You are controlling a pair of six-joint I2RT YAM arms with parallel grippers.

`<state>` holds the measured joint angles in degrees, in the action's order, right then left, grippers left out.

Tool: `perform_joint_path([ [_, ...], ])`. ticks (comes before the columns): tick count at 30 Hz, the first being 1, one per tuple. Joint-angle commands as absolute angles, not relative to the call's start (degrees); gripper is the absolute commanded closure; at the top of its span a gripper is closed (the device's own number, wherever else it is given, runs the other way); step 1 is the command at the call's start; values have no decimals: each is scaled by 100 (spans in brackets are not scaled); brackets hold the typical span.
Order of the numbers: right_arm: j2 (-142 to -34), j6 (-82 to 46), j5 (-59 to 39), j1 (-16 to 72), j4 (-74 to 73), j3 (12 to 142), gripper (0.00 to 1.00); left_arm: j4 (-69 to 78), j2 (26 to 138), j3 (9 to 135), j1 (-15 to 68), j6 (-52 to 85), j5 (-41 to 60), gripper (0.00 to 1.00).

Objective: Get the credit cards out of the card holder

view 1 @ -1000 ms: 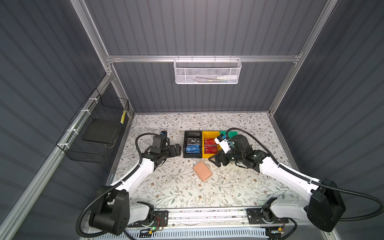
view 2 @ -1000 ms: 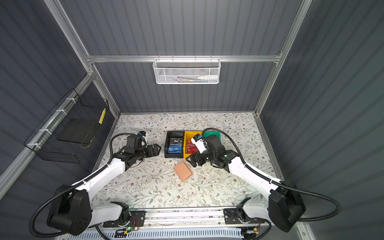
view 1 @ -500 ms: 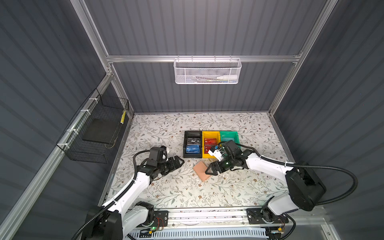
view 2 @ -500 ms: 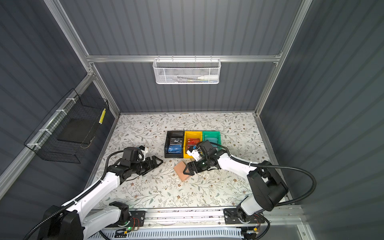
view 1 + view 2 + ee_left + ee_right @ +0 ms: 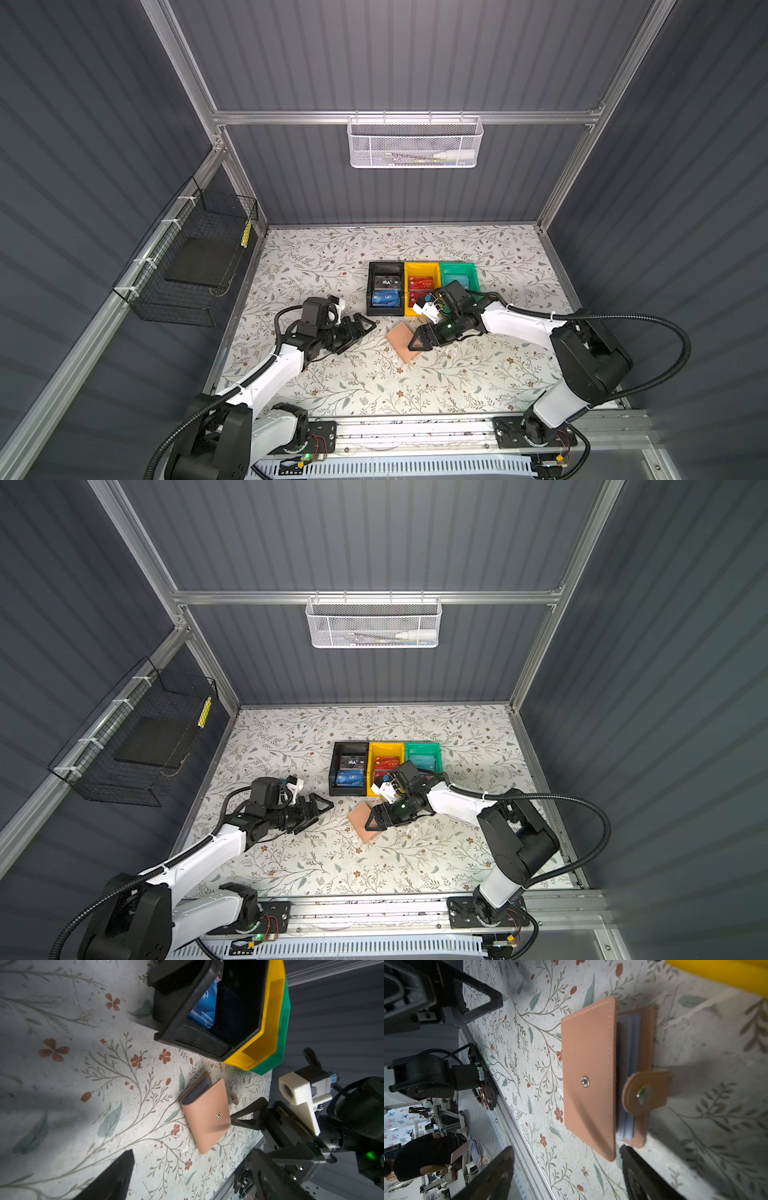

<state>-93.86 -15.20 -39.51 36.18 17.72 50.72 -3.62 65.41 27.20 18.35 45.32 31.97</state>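
Sleeves (image 5: pixel 629 1064) inside the card holder (image 5: pixel 588 1076) show only as a bluish edge under the part-raised cover; whether cards remain in them cannot be told. Its snap strap (image 5: pixel 646 1091) lies undone. In both top views the right gripper (image 5: pixel 417 340) covers the holder's right edge, jaws spread, clasping nothing. The holder lies just before the yellow bin (image 5: pixel 422 266). Well to its left the left gripper (image 5: pixel 366 326) gapes empty, with bare table (image 5: pixel 374 374) between.
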Motion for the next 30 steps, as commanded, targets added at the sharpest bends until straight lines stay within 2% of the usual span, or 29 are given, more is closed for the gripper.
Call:
perform_joint_path([
  [1,-9500,-1483,-4051,3654,1819,5232,19,-192,6588,2602,1863,4641,3397,9],
  [9,-9664,-1416,-4446,3689,1837,5464,22,-720,6481,2659,1863,4593,3204,9],
  [19,-9948,-1169,-5240,3961,2197,5985,27,-1024,6349,2782,1761,5163,3559,9],
  [30,-10648,-1071,-5608,4570,2525,6614,32,-2350,4972,2734,1233,5385,3709,16],
])
